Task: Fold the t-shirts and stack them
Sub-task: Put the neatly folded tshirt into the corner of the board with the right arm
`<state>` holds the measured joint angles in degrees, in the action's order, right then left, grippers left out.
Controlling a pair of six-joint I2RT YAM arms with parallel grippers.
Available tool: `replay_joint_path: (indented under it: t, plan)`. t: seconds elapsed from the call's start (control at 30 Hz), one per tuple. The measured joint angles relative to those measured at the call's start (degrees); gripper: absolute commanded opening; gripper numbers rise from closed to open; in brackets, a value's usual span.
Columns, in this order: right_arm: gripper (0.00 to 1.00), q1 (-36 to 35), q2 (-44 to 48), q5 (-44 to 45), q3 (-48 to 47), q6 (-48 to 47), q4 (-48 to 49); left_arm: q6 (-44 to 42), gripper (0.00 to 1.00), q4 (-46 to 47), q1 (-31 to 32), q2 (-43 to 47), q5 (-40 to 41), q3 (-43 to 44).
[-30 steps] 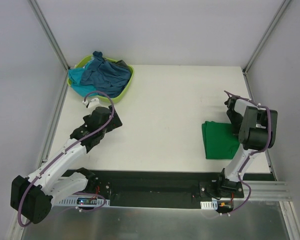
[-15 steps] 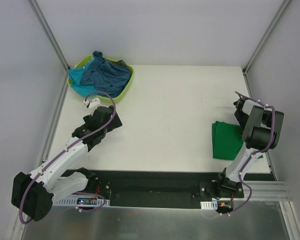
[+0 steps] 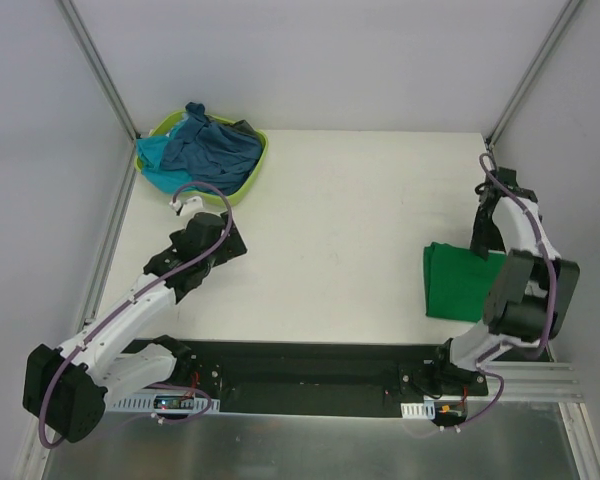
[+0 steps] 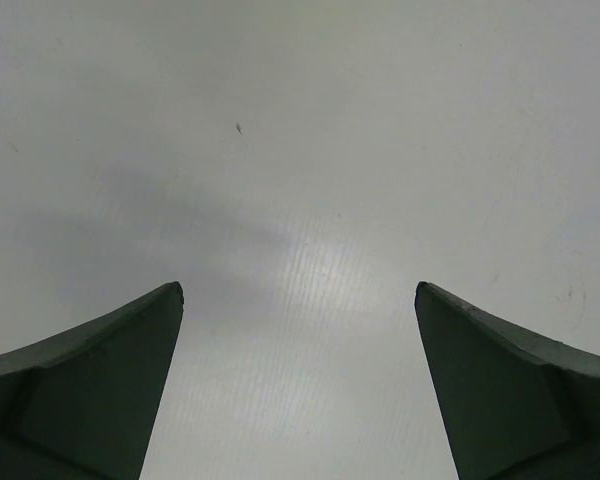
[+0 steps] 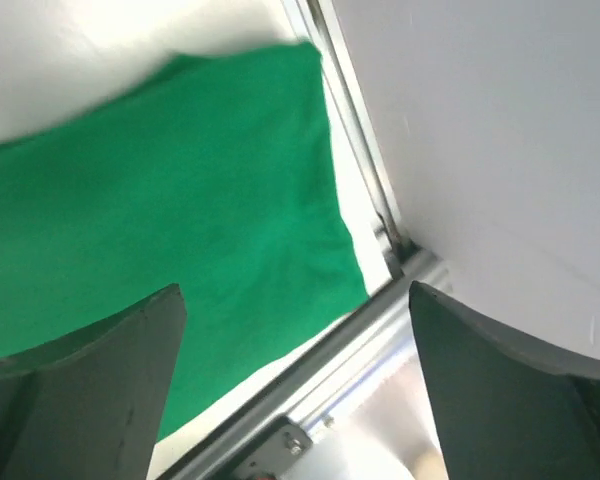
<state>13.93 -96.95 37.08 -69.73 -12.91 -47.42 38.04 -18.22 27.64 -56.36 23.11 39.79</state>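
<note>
The folded green t-shirt lies flat by the table's right edge. The right gripper hangs over it, jaws spread wide, holding nothing. Blue, turquoise and grey t-shirts fill the basket at the far left corner. The left gripper gapes wide over the table.

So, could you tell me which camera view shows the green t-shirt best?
Top external: the folded green t-shirt lies nearly whole, its right edge behind the right arm. Right wrist shows only part; left wrist shows none.
</note>
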Motion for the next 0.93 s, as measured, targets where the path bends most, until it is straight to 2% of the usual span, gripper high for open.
replay_joint_path:
  t: [0.13, 0.23, 0.3, 0.4, 0.47, 0.57, 0.67, 0.93]
  plan:
    - [0.96, -2.6, 19.3, -16.0, 2.3, -0.4, 6.5, -0.2, 0.99, 0.0, 0.0, 1.4, -3.3, 0.0]
    - [0.96, -2.9, 38.6, -37.3, 11.6, 1.1, 17.9, -0.2, 0.99, 0.1, 0.0, 3.2, -5.4, 0.0]
    - [0.96, -3.3, 46.7, -50.1, 17.8, 4.2, 25.3, -0.2, 0.99, 0.2, 0.0, 4.6, -6.6, 0.0]
    - [0.96, -5.8, 51.5, -65.9, 26.1, 10.1, 36.4, -0.2, 0.99, 0.3, 0.0, 6.1, -8.5, 0.0]
    - [0.96, -7.4, 51.8, -72.7, 31.0, 13.6, 41.3, -0.1, 0.99, 0.5, 0.0, 7.1, -9.7, -0.5]
    - [0.96, -7.9, 51.8, -79.5, 37.2, 17.3, 44.9, -0.1, 0.99, 0.9, 0.0, 9.2, -11.4, -3.0]
    - [0.96, -8.0, 51.9, -82.6, 40.9, 20.1, 46.0, 0.0, 0.99, 0.7, 0.0, 11.0, -12.3, -5.9]
    - [0.96, -8.0, 57.4, -82.7, 43.6, 21.4, 49.6, 1.3, 0.99, 0.3, 0.0, 14.7, -14.8, -9.4]
